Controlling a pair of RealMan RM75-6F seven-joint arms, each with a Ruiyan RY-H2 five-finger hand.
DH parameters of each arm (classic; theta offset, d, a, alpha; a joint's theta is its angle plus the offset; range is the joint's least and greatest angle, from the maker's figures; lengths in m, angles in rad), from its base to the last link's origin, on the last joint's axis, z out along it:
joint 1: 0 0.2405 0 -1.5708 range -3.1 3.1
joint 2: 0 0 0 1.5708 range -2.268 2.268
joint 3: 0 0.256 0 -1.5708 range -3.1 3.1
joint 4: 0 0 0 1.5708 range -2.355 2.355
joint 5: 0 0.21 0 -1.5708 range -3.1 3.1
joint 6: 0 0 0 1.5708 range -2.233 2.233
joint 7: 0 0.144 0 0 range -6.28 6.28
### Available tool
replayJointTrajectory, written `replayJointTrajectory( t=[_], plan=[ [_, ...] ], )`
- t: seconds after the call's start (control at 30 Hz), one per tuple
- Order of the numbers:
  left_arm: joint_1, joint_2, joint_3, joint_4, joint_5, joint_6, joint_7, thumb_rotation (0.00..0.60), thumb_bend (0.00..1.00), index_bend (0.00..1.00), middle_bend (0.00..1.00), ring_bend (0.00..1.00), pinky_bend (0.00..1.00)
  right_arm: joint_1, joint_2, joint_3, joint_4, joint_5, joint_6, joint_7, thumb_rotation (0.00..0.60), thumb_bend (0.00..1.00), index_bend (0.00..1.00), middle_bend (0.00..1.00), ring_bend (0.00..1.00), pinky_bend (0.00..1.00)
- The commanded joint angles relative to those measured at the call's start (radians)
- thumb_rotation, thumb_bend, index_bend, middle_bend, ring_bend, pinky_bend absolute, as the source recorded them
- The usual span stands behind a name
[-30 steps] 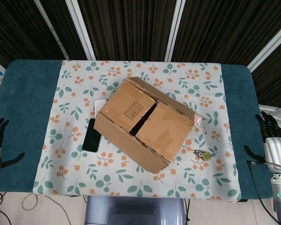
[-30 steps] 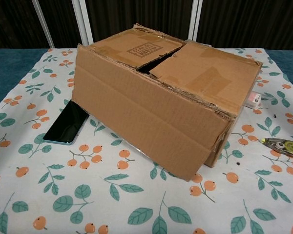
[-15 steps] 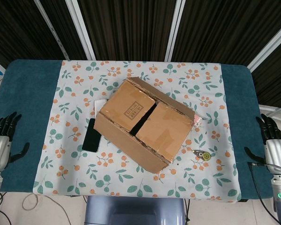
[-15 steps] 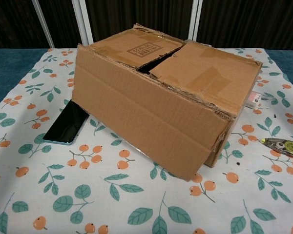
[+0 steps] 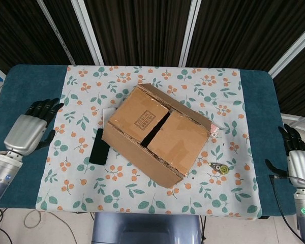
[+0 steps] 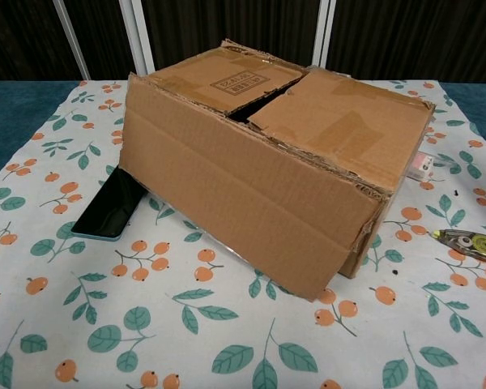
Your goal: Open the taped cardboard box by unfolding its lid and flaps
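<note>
**Left hand advances toward closed box; flaps not yet touched**

Left side: the left hand (image 5: 26, 131) has moved up and inward from the near-left corner over the last second and now hangs over the teal worktop (image 5: 25, 91) at the edge of the patterned cloth (image 5: 91, 76). Its fingers (image 5: 43, 105) are spread, point toward the box, and hold nothing. It stands well apart from the box.

Centre: the cardboard box (image 5: 157, 133) sits askew on the cloth, unmoved. Its two top flaps (image 6: 332, 121) lie folded down with a dark gap between them; whether tape bridges the gap cannot be determined. A black phone (image 5: 98, 146) lies on the cloth just beside the box's left wall, partly tucked against it, with a white item behind it.

Right side: a tape dispenser (image 5: 220, 168) lies near the box's right corner. The right hand (image 5: 297, 155) remains at the worktop's right edge, fingers apart and empty, showing no change.

Assessment: the approach has begun with the left arm only; the unfolding itself is wholly outstanding. The phone sits along the likely reach path and could be disturbed.
</note>
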Motion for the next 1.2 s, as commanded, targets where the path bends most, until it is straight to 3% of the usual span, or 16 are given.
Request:
replayJointTrajectory(
  t=[0.03,0.17,0.33,0.57,1.2],
  plan=[
    [-0.151,0.040,-0.048,0.012,-0.066,-0.159,0.091,0.600,0.51,0.00,0.04,0.02,0.13,0.000,0.000,0.002,0.000,0.004,-0.003,0.002,0.600,0.28,0.00,0.00,0.00,0.22],
    [-0.252,0.019,-0.057,0.051,-0.093,-0.254,0.143,0.600,0.52,0.03,0.13,0.08,0.19,0.000,-0.001,0.005,0.001,0.009,-0.008,0.004,0.600,0.28,0.00,0.00,0.00,0.22],
    [-0.392,-0.034,-0.059,0.105,-0.109,-0.371,0.212,0.600,0.54,0.03,0.15,0.08,0.19,0.000,-0.002,0.009,0.003,0.014,-0.012,0.006,0.600,0.28,0.00,0.00,0.00,0.22],
    [-0.545,-0.096,-0.018,0.167,-0.109,-0.496,0.305,0.600,0.60,0.04,0.16,0.09,0.20,-0.001,-0.001,0.017,-0.001,0.033,-0.026,0.016,0.600,0.28,0.00,0.00,0.00,0.22],
    [-0.778,-0.327,0.102,0.283,-0.143,-0.523,0.465,0.600,0.62,0.08,0.22,0.10,0.20,-0.004,0.000,0.029,-0.006,0.055,-0.046,0.044,0.600,0.30,0.00,0.00,0.00,0.22]
  ],
)
